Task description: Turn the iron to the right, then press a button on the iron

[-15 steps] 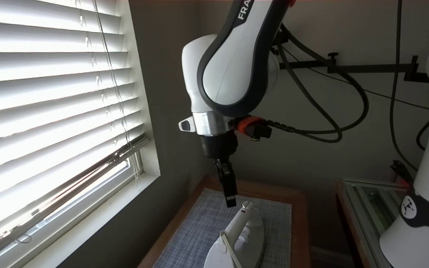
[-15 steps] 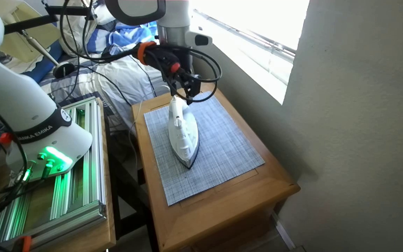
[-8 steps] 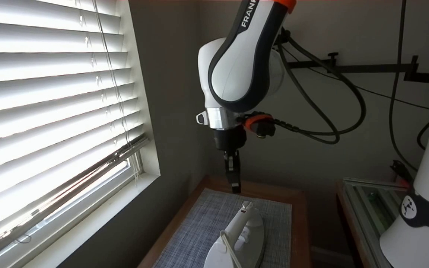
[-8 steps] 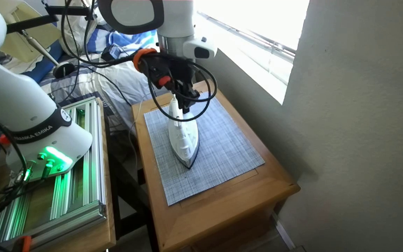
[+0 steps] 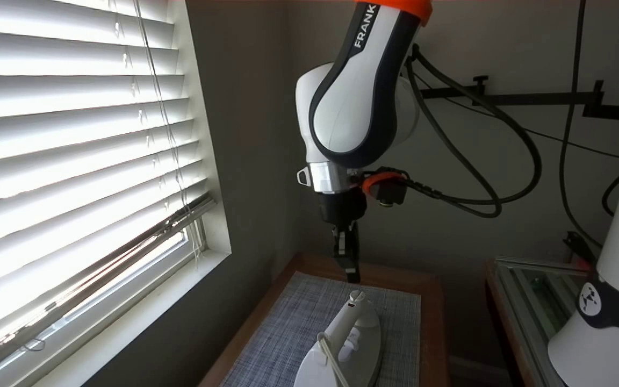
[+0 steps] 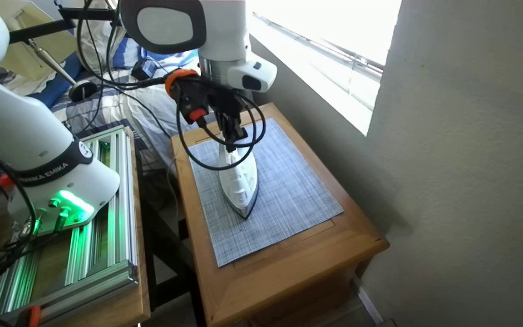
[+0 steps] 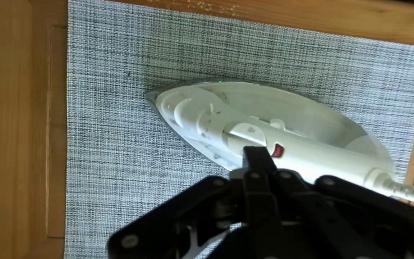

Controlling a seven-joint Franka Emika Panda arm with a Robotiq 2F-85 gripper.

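The white iron (image 7: 322,158) lies flat on its soleplate, nose to the left in the wrist view and its cord end to the right. In both exterior views the iron (image 5: 336,333) (image 6: 239,190) rests on the mat. Two raised buttons (image 7: 247,131) and a small red patch (image 7: 277,150) show on the handle's front. My gripper (image 7: 259,155) is shut with nothing held. Its fingertips cover part of the handle beside those buttons in the wrist view. In an exterior view the gripper (image 5: 353,278) hangs above the handle's front end, with a gap between them.
A blue-grey woven mat (image 6: 293,190) covers most of the wooden table (image 6: 288,272). A black cable loop (image 6: 263,122) dangles around the gripper. The wall and window sill (image 5: 143,317) border one side; a metal frame (image 6: 120,195) with the robot base borders the other.
My gripper's fingers have come together. The arm has shifted towards the robot base side, bringing the gripper over the iron's handle. The iron itself has stayed in place.
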